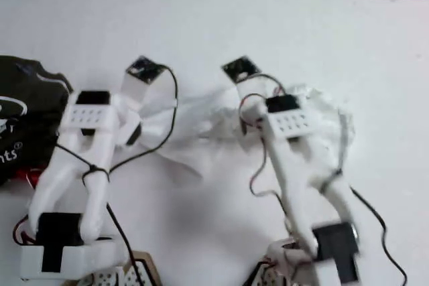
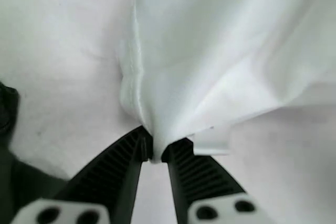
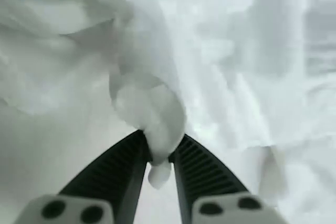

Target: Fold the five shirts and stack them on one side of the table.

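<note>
A white shirt [image 1: 201, 122] lies crumpled in the middle of the white table, stretched between both arms. My left gripper [image 2: 156, 153] is shut on a pinched edge of the white shirt [image 2: 210, 61], which fans away from the black fingers [image 2: 123, 161]. My right gripper [image 3: 160, 153] is shut on a bunched fold of the white shirt [image 3: 152, 103], with a small tuft hanging between its fingers. From above, the left arm [image 1: 87, 132] stands at the shirt's left end and the right arm [image 1: 288, 132] over its right part.
A dark shirt with white print [image 1: 27, 118] lies at the table's left edge, close behind the left arm. Black and red cables trail from both arms toward the near edge. The white table [image 1: 268, 25] stretches bare at the back and far right.
</note>
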`<state>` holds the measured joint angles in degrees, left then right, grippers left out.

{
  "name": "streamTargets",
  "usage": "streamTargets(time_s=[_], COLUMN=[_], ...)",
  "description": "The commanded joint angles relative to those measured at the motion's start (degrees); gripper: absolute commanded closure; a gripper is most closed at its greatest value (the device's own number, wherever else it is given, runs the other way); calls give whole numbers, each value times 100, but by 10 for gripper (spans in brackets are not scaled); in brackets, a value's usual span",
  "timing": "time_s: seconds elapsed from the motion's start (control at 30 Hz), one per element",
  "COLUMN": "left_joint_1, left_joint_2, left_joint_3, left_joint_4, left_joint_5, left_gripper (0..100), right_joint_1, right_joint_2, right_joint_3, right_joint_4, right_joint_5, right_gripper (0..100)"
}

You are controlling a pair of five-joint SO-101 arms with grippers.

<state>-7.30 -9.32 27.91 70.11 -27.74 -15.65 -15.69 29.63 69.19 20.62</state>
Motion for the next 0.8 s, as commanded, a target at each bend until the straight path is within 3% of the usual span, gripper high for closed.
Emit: streamTargets(time_s=[0.0,0.37,0.53,0.77], left_joint_1=[-53,70,18,62], left_joint_2=[-26,-26,-26,-26], left_joint_3=[-1068,-4699,-5851,-6378], left_joint_4=[826,2936,3200,3218], left_joint_5=[105,703,844,1134], left_gripper=[973,973,973,973], right_joint_1=[189,980,1095,1086], right_joint_2=[-1262,-2132,-2123,-2123], right_joint_3=[-35,-1336,-2453,-3473], right_joint_4=[391,-462,-444,-92], right_joint_5=[123,167,167,176], right_gripper=[980,981,981,981])
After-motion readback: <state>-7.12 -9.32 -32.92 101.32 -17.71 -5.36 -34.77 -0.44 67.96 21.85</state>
